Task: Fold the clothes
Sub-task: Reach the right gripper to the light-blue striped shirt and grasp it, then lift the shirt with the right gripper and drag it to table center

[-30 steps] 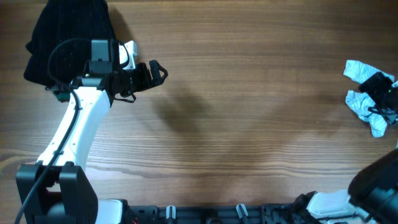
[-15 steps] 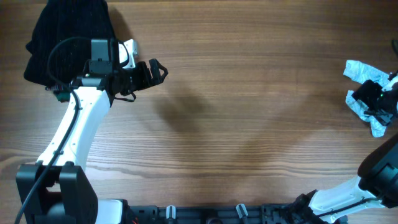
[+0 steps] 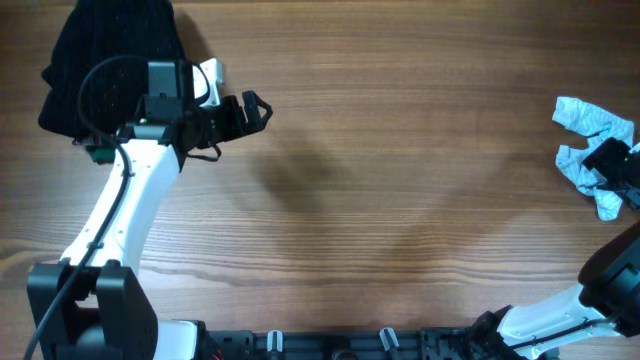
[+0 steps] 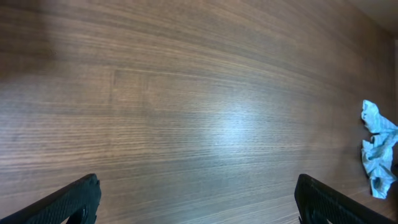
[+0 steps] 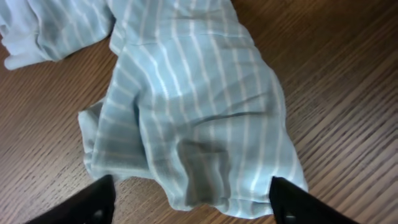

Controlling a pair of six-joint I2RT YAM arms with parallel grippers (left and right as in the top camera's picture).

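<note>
The small pale blue-white striped garment (image 3: 590, 150) lies crumpled at the far right edge of the brown wood-grain table (image 3: 400, 150). It's unfolded, w/ nothing smoothed flat yet. Seen from overhead, its long axis runs approx far-to-near, i.e. along the table's right edge, not across it.

The right gripper (image 3: 612, 165) sits directly over the middle of the heap, so that arm is nearer by a wide margin. In the right wrist view its jaws are spread, w/ one dark fingertip (image 5: 99, 200) at each side of a bunched fold at the cloth's hem. The cloth lies btwn them but isn't pinched. Can't tell whether the tips touch fabric or wood. The stripes run crosswise to the line btwn the jaws.

The left gripper (image 3: 245, 108) is well apart from the garment, over bare wood on the table's left side, near the black knit garment (image 3: 110, 50). Its jaws are spread wide and hold nothing. In its wrist view the striped cloth shows only as a small scrap (image 4: 376, 149) at far right.

Judgement: the coming move belongs to the right arm, since the cloth lies straight under its tool. A pinch here would prob. catch the bunched hem, poss. several layers, as the fabric is thin. The heap likely has to be drawn left toward table centre before both arms can spread it.
</note>
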